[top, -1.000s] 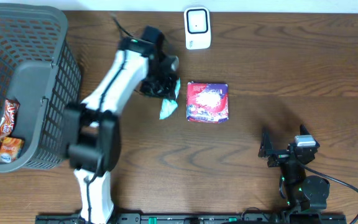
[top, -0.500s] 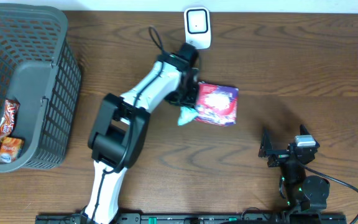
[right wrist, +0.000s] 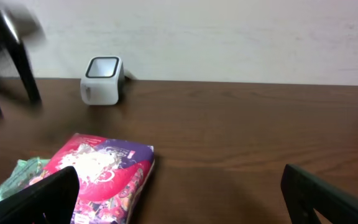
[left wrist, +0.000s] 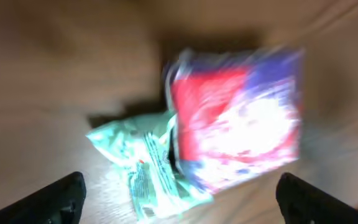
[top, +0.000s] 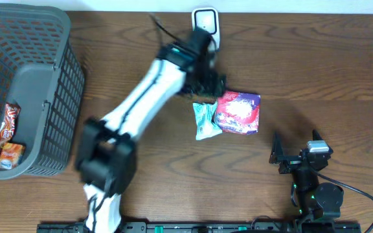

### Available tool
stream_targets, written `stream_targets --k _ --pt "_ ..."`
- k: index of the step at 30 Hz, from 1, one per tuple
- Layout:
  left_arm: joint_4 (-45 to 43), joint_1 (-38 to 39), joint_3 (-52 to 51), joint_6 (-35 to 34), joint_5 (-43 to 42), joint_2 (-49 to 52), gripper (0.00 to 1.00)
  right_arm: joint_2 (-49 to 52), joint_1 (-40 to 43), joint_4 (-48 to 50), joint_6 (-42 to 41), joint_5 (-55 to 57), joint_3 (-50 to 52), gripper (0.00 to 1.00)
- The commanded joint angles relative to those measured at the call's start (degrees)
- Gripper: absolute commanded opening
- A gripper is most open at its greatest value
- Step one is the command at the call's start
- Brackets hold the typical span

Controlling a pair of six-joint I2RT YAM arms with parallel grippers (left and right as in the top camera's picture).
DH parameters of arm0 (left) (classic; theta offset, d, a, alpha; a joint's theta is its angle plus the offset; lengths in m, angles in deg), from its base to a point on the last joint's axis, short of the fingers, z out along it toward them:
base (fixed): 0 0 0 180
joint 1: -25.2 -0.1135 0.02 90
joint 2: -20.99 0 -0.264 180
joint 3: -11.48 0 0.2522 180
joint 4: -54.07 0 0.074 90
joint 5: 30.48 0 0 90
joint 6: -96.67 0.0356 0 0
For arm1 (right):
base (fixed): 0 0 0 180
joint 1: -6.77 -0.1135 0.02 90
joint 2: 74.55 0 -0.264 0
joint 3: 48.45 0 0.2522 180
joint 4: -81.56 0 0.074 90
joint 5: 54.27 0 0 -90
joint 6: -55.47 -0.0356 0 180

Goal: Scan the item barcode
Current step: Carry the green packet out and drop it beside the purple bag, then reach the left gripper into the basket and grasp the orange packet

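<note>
- The left jaws stand wide apart with nothing between them. In the left wrist view the 2 fingertips [left wrist: 59,198] sit at the bottom corners, clear of every object.
- Just ahead of the left jaws, a red-and-purple snack bag [top: 238,113] lies flat on the counter [top: 316,58].
- A teal packet [top: 204,121] lies right beside the snack bag, with one edge against it or slightly under it; I cannot tell which. Neither item touches the jaws.
- Both items are blurred in the left wrist view, so no print on them can be read.
- The white scanner [top: 205,19] stands upright on the other side of the left jaws from the snack bag and apart from it. From overhead it is partly hidden by the left arm [top: 141,97].
- The right jaws are also apart and empty, at the end of the right arm [top: 309,175], which is folded low at the near edge of the counter.
- The snack bag lies ahead of the right jaws and toward their left finger, not touching them. The scanner stands farther beyond.
- A grey mesh basket [top: 70,77] sits at the far left, well apart from both pairs of jaws.
- The basket holds 2 packets, both at one end: a red-orange packet [top: 8,122] and a smaller orange packet [top: 5,157] just beside it.
</note>
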Motion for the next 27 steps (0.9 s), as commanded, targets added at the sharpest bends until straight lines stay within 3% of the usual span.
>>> stream_targets --k 1,6,12,19,27 --pt "-1.64 -5.81 2.91 -0.09 -1.01 -11.76 0.98 0.02 -0.5 -0.04 -0.81 0.24 0.24 0.99" --pt "-5.07 -16.65 2.91 -0.09 -0.44 -22.91 0.98 0.02 -0.5 -0.04 -0.81 0.24 0.24 0.99" --pt "-4.26 -34.69 2.91 -0.15 13.6 -31.74 0.98 0.02 -0.5 -0.04 -0.81 0.24 0.24 0.99" --pt "4.87 -51.93 1.05 -0.13 27.67 -30.53 0.98 0.02 -0.5 -0.04 -0.83 0.24 0.24 0.99" --pt "6.84 -60.08 -6.16 -7.74 31.43 -24.96 0.98 0.02 -0.5 -0.04 -0.81 0.24 0.24 0.99"
